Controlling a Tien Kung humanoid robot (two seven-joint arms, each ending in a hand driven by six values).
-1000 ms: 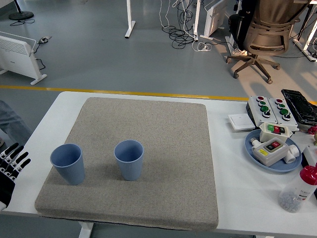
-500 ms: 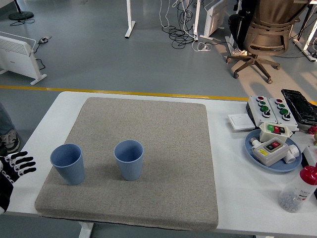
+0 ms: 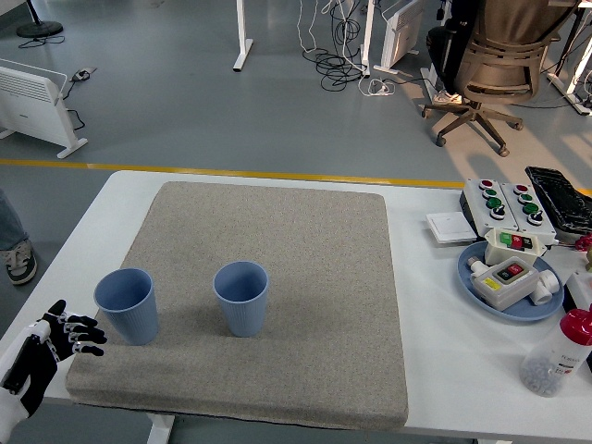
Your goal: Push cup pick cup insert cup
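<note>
Our left hand [image 3: 51, 347] hovers with fingers spread and empty, just beside the left blue cup [image 3: 126, 305]. That cup stands upright on the grey mat [image 3: 305, 240], near the second blue cup [image 3: 241, 297] at its right.

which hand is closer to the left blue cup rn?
Left. The left hand sits at the table's near-left corner, just left of and slightly nearer the camera than the left blue cup, fingers spread, not touching it. The right hand isn't in view.
</note>
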